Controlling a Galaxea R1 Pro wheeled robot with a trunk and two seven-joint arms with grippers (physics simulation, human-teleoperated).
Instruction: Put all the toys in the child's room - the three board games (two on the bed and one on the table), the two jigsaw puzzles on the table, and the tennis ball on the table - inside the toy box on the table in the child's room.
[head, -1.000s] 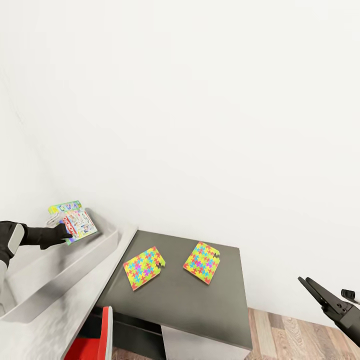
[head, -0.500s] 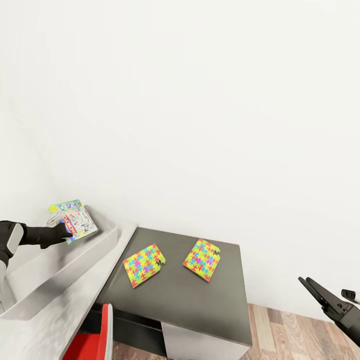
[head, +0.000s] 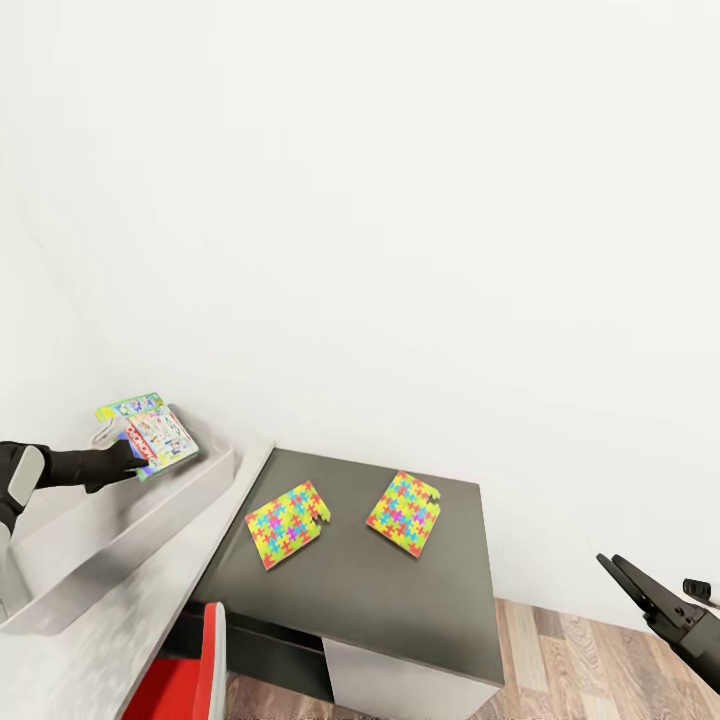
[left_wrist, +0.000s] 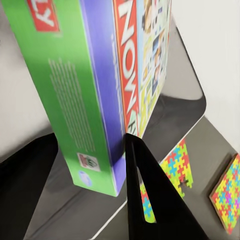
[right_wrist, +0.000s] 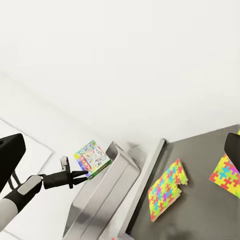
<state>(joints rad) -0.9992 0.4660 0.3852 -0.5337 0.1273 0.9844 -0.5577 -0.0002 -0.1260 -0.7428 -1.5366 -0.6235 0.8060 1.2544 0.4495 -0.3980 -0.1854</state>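
Left gripper (head: 128, 459): clamped on board game (head: 150, 437) — edge-held, poised over toy box (head: 120, 530) far end for release.
Right gripper (head: 640, 590): fingers apart, idle.
Jigsaw puzzles (head: 288, 523): dark table (head: 420, 610) — near back edge.

The scene is evenly and brightly lit, and no single light source can be made out. The white wall (head: 400, 200) is rendered almost blank, nearly washed out. Only soft, faint shadows are cast beneath the jigsaw puzzles (head: 288, 523) on the dark table (head: 400, 610). In the left wrist view, the board game (left_wrist: 100, 90) is seen very close and slightly blurred, its lettering smeared. Straight lines are stretched towards the head view's edges.
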